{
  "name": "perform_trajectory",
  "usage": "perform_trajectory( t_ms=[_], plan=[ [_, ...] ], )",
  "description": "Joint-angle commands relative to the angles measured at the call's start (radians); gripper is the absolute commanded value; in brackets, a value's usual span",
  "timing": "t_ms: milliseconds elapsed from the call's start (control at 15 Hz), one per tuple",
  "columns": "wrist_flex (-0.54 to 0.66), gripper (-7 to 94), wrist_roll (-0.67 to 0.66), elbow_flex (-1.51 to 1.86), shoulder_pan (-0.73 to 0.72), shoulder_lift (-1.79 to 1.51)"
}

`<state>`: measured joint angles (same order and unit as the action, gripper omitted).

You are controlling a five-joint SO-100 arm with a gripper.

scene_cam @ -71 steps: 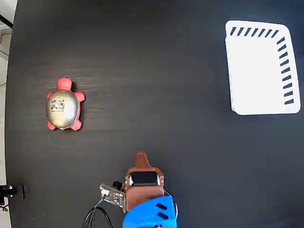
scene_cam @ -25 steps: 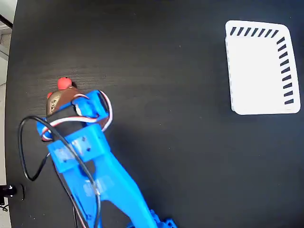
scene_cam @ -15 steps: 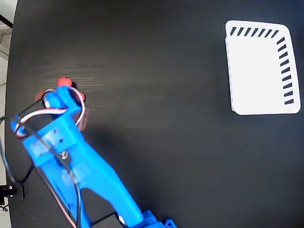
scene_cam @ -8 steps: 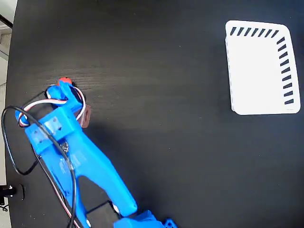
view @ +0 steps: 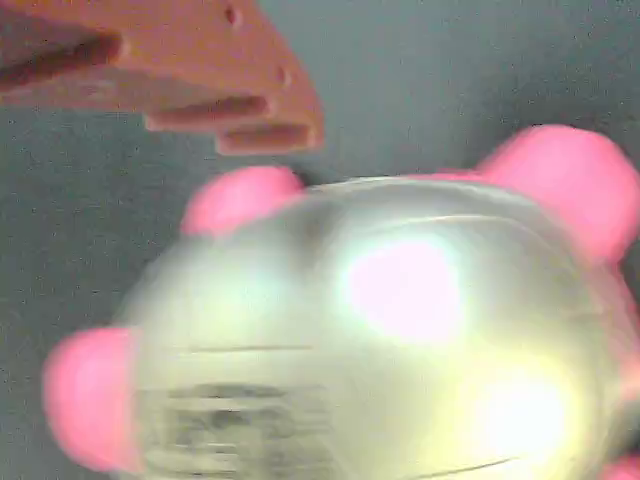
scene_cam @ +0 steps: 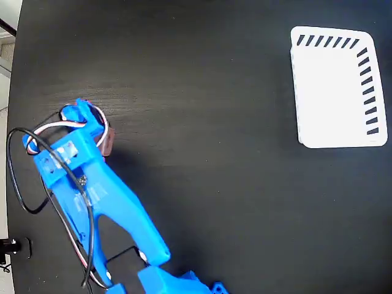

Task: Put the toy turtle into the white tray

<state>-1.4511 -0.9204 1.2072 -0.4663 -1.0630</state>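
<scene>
The toy turtle (view: 380, 340) fills the wrist view: a shiny grey-gold shell with a blurred code mark low on the left and pink feet around it. One brown finger (view: 200, 80) of my gripper hangs at the upper left, beside a pink foot and off the shell; the other finger is out of frame. In the fixed view the blue arm covers the turtle at the table's left, and the gripper (scene_cam: 92, 136) is down over it with one brown finger (scene_cam: 109, 142) showing at its right side. The white tray (scene_cam: 337, 86) lies far away at the upper right.
The black table (scene_cam: 202, 153) stretches bare between the arm and the tray. Its left edge runs close beside the arm, and black and white cables (scene_cam: 18, 177) loop out from the arm there.
The arm swung from the table's front middle to the turtle at the left. Over the last second it has pressed farther forward and down, now hiding the turtle's red head.
</scene>
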Motion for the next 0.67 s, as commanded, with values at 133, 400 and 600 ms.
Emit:
perform_trajectory(
  t_ms=[133, 400, 600],
  plan=[
    [0.032, 54, -0.021, -0.048, -0.020, 0.018],
    [0.054, 53, -0.015, -0.046, -0.021, 0.041],
    [0.069, 3, 0.008, -0.049, -0.023, 0.048]
  ],
)
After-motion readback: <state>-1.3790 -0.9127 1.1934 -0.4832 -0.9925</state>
